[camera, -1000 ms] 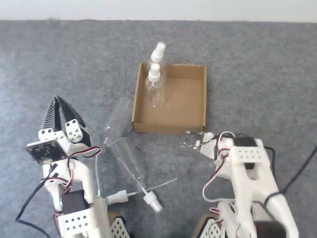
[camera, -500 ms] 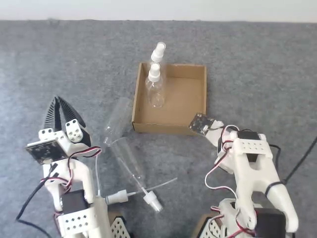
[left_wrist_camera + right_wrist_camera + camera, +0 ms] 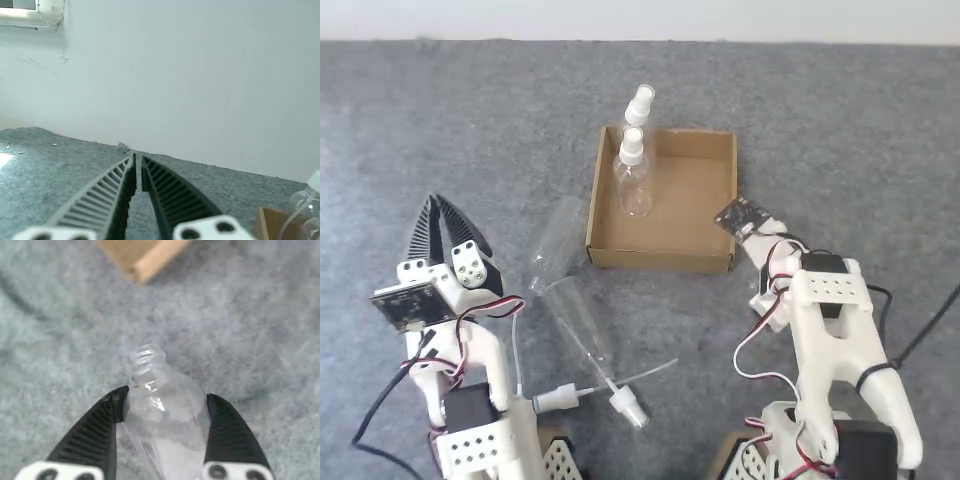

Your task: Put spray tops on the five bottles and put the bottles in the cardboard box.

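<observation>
From up high, the cardboard box (image 3: pixel 663 258) is sitting mid-bench with one capped bottle (image 3: pixel 634 185) standing inside near its left wall, spray head up. A second capped bottle (image 3: pixel 640 103) is standing inside too, in the far left corner. One topless bottle (image 3: pixel 557 236) is lying just beside the box's left wall, and a bare bottle (image 3: pixel 582 318) is lying nearer the arms. A spray top (image 3: pixel 560 398) and a second spray top (image 3: pixel 628 405) are lying by the left arm (image 3: pixel 440 290), which is sitting with the left jaws pressed together. The right arm (image 3: pixel 830 330) is hanging at the box's near right corner. In the left wrist view, those jaws are meeting with nothing between them and aiming at the wall (image 3: pixel 175 75). In the right wrist view, the right jaws are clamping a clear bottle (image 3: pixel 162 425) at the shoulder. Its threaded neck (image 3: pixel 146 360) is bare and poking straight out ahead, long axis in line with the jaws, heading toward the box corner over the bench (image 3: pixel 250 315). My guess is it's needing a top first, and both loose tops are lying well off to its left, way closer to the left arm.
</observation>
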